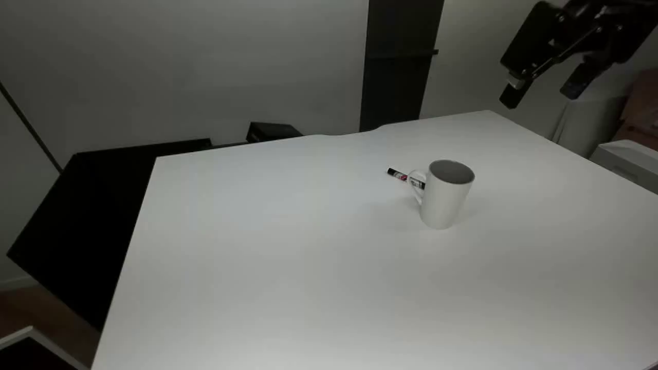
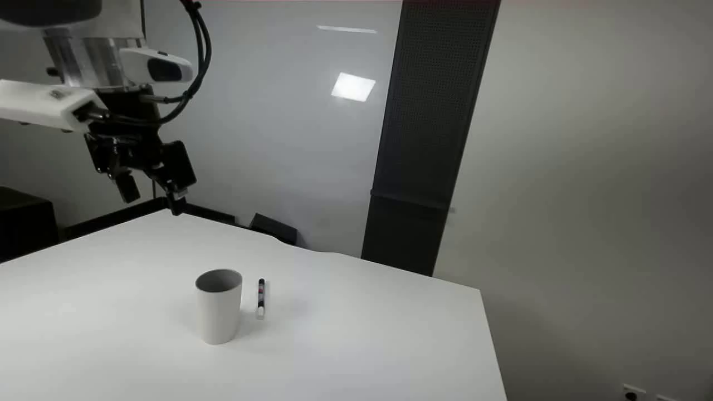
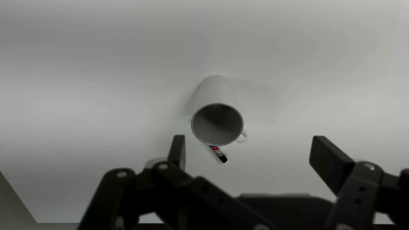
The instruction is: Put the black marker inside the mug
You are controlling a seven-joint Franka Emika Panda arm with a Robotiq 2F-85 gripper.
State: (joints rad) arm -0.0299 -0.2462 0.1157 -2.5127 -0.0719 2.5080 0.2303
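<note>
The white mug [image 1: 444, 205] stands upright on the table, its handle facing the marker in an exterior view. Inside, as the wrist view shows, the mug [image 3: 217, 91] holds nothing that I can see. Beside it the black marker [image 2: 260, 298], with a whitish end and a red-and-white label, lies flat and apart from the mug. In the wrist view the mug's rim covers part of the marker [image 3: 219, 153]. My gripper [image 3: 250, 145] hangs high above the tabletop with its fingers [image 3: 330, 163] wide apart and nothing between them. Both exterior views show the gripper [image 1: 541, 93] [image 2: 153, 199] well away from both objects.
The white table [image 1: 267, 246] carries the mug and marker. Its far edge has a shallow notch. Behind it stand a wall, a tall dark panel [image 2: 423, 139] and a small black box [image 1: 272, 131]. A grey-white case [image 1: 627, 159] sits beyond the table's side edge.
</note>
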